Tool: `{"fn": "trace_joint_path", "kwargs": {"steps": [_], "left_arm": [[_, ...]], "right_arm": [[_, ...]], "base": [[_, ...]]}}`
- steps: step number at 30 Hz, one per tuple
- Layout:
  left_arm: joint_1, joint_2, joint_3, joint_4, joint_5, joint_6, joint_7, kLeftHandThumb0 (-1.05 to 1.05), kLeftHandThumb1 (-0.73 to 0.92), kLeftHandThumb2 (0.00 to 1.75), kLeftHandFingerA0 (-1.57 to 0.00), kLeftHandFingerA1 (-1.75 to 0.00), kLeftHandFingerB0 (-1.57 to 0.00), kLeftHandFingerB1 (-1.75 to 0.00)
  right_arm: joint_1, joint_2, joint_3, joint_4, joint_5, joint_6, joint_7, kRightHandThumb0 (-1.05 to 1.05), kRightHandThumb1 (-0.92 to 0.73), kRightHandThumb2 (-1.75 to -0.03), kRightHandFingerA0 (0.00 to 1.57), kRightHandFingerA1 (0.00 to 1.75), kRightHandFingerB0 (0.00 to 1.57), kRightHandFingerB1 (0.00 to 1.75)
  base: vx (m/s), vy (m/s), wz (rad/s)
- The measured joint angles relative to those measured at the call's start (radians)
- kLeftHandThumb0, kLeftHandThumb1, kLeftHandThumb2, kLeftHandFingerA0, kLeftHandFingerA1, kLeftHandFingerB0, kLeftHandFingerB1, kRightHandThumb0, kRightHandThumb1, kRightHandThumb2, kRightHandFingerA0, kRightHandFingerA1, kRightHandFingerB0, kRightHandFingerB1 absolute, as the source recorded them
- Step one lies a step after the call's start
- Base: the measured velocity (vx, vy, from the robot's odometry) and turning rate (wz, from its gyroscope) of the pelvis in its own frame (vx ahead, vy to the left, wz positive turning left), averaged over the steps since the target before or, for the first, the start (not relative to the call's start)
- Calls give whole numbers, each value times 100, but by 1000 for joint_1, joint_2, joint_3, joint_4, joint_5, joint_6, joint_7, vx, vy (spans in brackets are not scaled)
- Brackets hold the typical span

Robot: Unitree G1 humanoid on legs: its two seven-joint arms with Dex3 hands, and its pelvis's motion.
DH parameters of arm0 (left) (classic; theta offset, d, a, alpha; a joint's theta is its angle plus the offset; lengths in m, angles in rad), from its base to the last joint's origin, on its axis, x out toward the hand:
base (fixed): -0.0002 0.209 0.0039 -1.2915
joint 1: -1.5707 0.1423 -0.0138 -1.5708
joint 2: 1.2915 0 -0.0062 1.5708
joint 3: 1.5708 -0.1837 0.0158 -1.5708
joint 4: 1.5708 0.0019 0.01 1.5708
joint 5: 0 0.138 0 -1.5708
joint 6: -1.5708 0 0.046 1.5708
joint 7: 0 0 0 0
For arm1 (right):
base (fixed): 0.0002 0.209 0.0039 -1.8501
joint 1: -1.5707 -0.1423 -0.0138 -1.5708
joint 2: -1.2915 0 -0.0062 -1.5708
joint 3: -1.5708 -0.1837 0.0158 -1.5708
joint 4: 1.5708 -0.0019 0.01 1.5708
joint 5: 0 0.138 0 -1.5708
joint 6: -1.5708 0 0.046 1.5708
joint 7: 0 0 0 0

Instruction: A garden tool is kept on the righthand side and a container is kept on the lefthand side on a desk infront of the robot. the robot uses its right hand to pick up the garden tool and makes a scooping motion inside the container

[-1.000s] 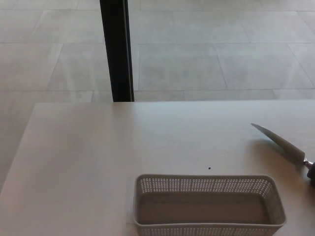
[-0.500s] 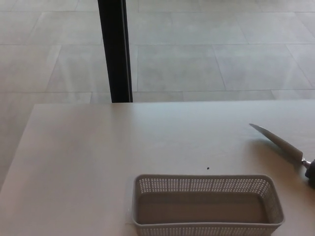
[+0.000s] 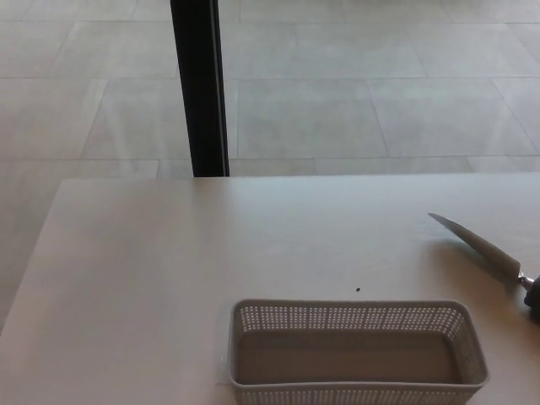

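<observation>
A grey perforated plastic basket [image 3: 357, 317] stands at the desk's near edge, slightly right of centre, with nothing inside it. The garden tool [image 3: 479, 246] lies on the desk at the right: a narrow pointed metal blade with its tip toward the upper left. Its dark handle [image 3: 533, 299] is cut off by the picture's right edge. The tool lies apart from the basket, to its upper right. Neither of my hands shows in the head view.
The pale desk [image 3: 169, 270] fills the lower half of the view, its far edge running across the middle. A black vertical post [image 3: 201, 84] stands behind the desk at the left. Grey floor tiles lie beyond. A small dark speck [image 3: 358, 290] marks the desk behind the basket.
Only slight shifts of the whole picture, so the camera moved a little. The basket and the tool have stayed in place.
</observation>
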Motion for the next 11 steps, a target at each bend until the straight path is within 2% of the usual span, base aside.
{"fn": "trace_joint_path", "kwargs": {"steps": [2, 3, 4, 5, 6, 7, 8, 9, 10, 11], "left_arm": [[-1, 0, 0, 0, 0, 0, 0, -31, -32, 119, -90, -110, -90, -102], [-2, 0, 0, 0, 0, 0, 0, -26, -35, 117, -93, -109, -91, -102], [-3, -1, 0, 0, 0, 0, 0, -26, -35, 117, -93, -109, -91, -102], [-4, -1, 0, 0, 0, 0, 0, -22, -37, 121, -96, -111, -101, -104], [-4, -1, 0, 0, 0, 0, 0, -16, -40, 120, -100, -110, -108, -103], [-4, -2, 0, 0, 0, 0, 0, -16, -40, 120, -100, -110, -108, -103], [-3, -4, 0, 0, 0, 0, 0, -17, -37, 119, -105, -108, -105, -102], [-3, -5, 0, 0, 0, 0, 0, -20, -35, 118, -106, -106, -103, -102], [-2, -6, 0, 0, 0, 0, 0, -27, -32, 119, -101, -106, -96, -101], [-2, -7, -1, 0, 0, 0, 0, -27, -32, 119, -101, -106, -96, -101]], "right_arm": [[2, 43, -46, 76, 31, -15, -13, -104, -89, -62, 0, 34, 0, 36], [2, 63, -67, 114, 45, -21, -19, -73, -52, -117, 0, 69, 6, 73], [2, 81, -84, 144, 56, -26, -25, -73, -52, -117, 0, 69, 6, 73], [0, 98, -99, 173, 67, -30, -33, -69, -57, -118, 0, 68, 0, 68], [-2, 125, -119, 214, 81, -34, -43, -65, -59, -118, 15, 73, 1, 67], [-4, 152, -139, 254, 98, -40, -51, -65, -59, -118, 15, 73, 1, 67], [-6, 175, -156, 288, 111, -46, -57, -90, -78, -62, 0, 71, 0, 65], [-8, 193, -168, 311, 121, -50, -60, -93, -79, -63, 0, 89, 0, 76], [-9, 220, -183, 343, 136, -53, -62, -95, -52, -99, 0, 75, 5, 68], [-9, 230, -189, 355, 143, -56, -63, -95, -52, -99, 0, 75, 5, 68]], "base": [[0, 0, 0], [0, 0, 0], [0, 0, 0], [0, 0, 0], [0, 0, 0], [0, 0, 0], [0, 0, 0], [0, 0, 0], [0, 0, 0], [0, 0, 0]]}}
